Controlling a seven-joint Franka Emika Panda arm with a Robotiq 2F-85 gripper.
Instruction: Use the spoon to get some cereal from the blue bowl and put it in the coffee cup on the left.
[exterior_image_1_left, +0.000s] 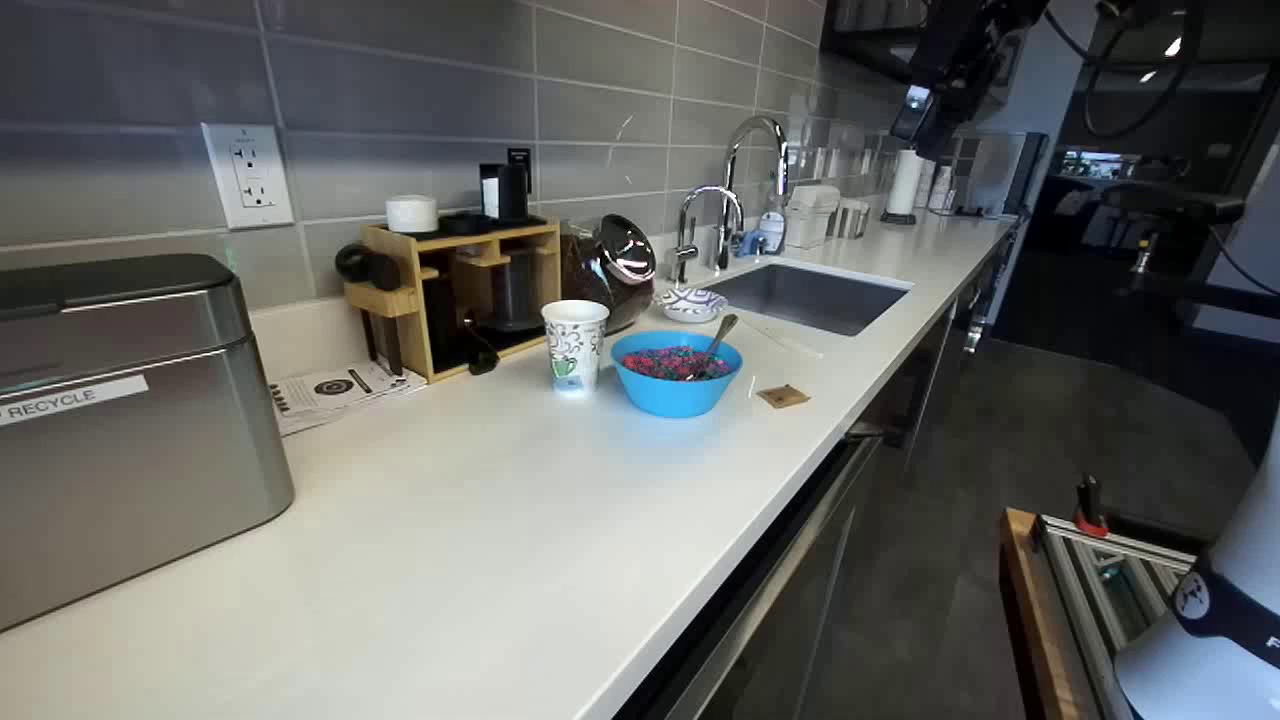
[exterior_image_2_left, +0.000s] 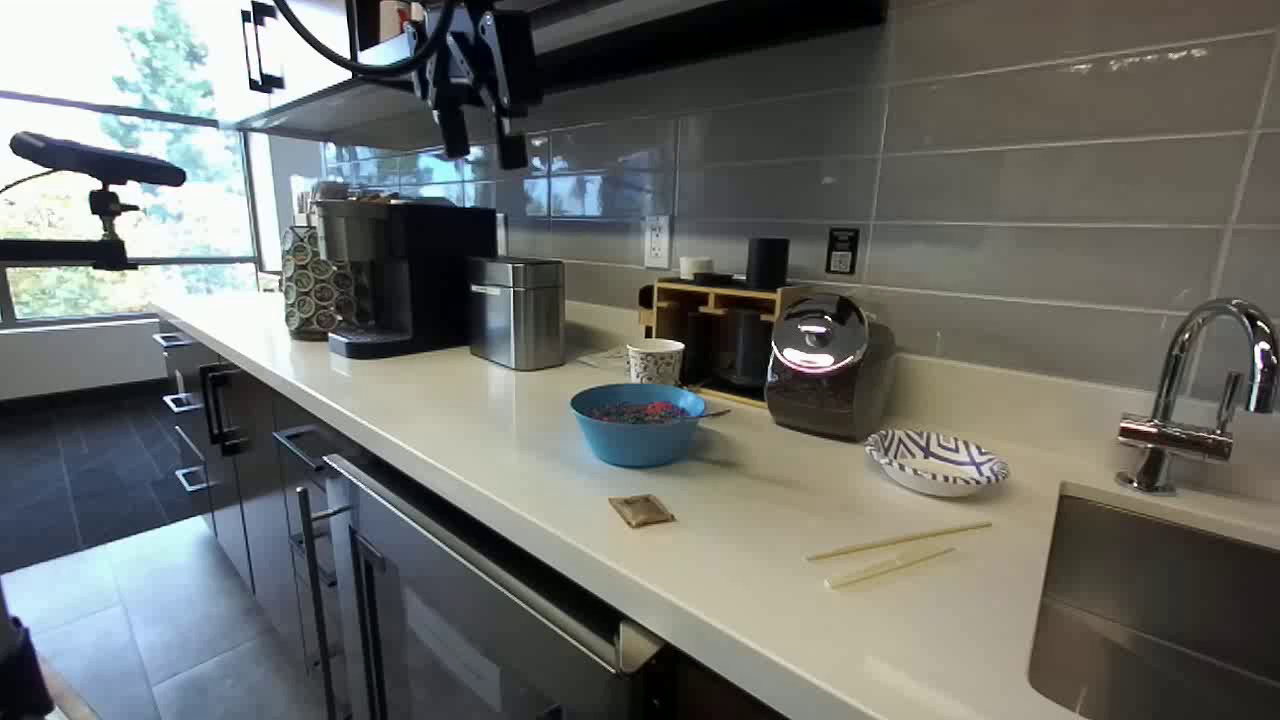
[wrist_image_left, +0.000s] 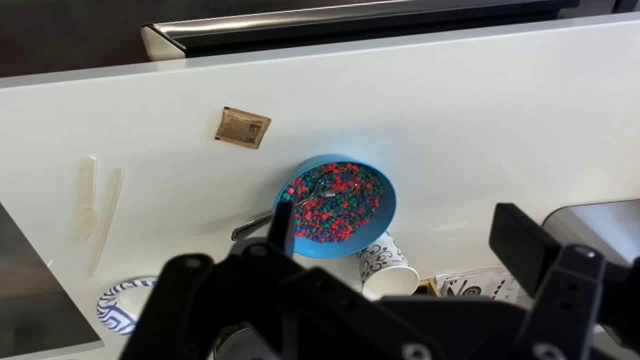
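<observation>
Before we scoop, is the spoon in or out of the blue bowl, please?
In: the wrist view shows the spoon, head in the cereal, handle crossing the blue bowl's rim.

Both exterior views look along the counter (exterior_image_1_left: 420, 540), the wrist view down onto it.

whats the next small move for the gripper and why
Probably shift the gripper sideways toward the spoon handle before lowering. The gripper is open and holds nothing, and in the wrist view the handle sticks out past the blue bowl but lies outside the gap between the fingers.
</observation>
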